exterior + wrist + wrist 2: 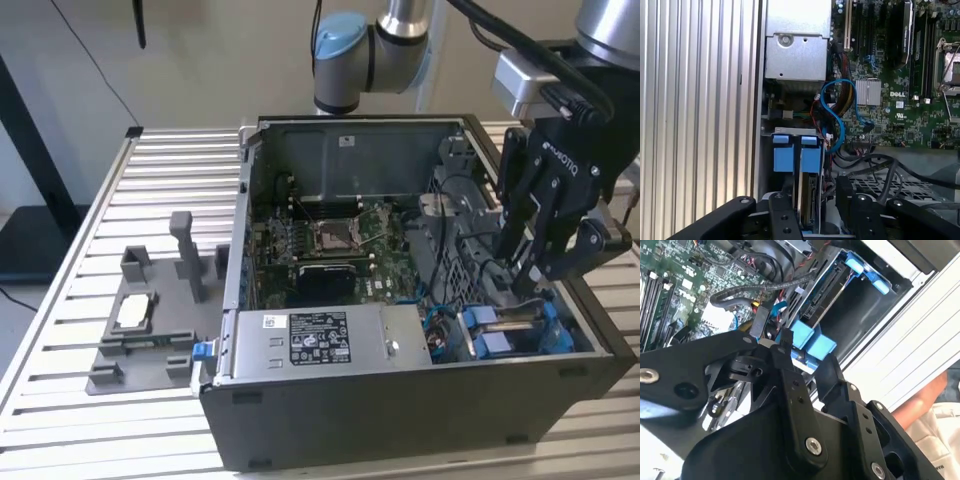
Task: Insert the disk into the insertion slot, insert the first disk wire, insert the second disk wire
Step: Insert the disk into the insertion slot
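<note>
The disk (807, 200) is standing on edge inside the insertion slot (865, 310), in the corner of the open computer case (400, 410) toward the exterior view's right. In the first wrist view its thin edge is showing between the black fingers (785, 220) and running toward two blue tabs (782, 152) at the slot's rim.

The pincer (525, 282) is hanging down into that corner of the case, directly over the slot. Its jaws are standing partly apart and clear of the disk's edge. Both fingers are above the disk, leaving a visible gap. Neither pad is pressing on the disk.

A blue cable (840, 115) is looping loose between the tabs and the silver power-supply box (797, 50). Red and black wires are bunching alongside it. Where the cable's ends are going is too tangled to follow. A thick black cable (880, 167) is lying across a sheet of perforated metal (875, 187) beside the pincer. The green motherboard (340, 250) is lying flat on the case floor, near the slot.

The case is sitting on a slatted metal tabletop (60, 300). Toward the exterior view's left, just beside the case, a grey fixture (150, 345) is resting on the slats and carrying a small silver square chip (133, 312).
</note>
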{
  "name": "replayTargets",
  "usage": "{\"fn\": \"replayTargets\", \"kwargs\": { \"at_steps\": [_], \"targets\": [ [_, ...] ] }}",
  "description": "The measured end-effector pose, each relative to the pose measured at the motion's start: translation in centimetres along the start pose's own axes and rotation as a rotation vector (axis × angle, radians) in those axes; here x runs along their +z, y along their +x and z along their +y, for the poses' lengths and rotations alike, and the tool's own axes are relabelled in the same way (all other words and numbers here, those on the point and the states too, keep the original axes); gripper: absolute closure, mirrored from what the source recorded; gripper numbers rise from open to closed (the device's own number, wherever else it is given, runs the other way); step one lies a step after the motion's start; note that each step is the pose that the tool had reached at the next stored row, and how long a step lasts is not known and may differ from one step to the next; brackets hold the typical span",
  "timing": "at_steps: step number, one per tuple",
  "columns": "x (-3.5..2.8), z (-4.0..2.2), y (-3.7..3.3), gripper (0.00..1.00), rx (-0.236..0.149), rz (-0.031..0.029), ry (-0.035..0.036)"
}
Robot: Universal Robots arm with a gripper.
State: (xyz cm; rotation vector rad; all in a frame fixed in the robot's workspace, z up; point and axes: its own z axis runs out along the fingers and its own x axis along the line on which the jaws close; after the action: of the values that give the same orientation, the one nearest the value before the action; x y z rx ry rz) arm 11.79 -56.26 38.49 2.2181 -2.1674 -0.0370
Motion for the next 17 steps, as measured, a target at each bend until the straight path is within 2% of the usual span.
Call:
{"fn": "replayTargets", "kwargs": {
  "at_steps": [5,9,14,17],
  "targets": [
    [-0.07,0.01,-0.05,0.53,0.000,0.0000,0.0000],
    [-0.84,0.03,-0.31,0.53,0.000,0.0000,0.0000],
    [-1.59,0.05,-1.05,0.53,0.000,0.0000,0.0010],
    [-1.71,0.05,-1.69,0.53,0.000,0.0001,0.0072]
  ]
}}
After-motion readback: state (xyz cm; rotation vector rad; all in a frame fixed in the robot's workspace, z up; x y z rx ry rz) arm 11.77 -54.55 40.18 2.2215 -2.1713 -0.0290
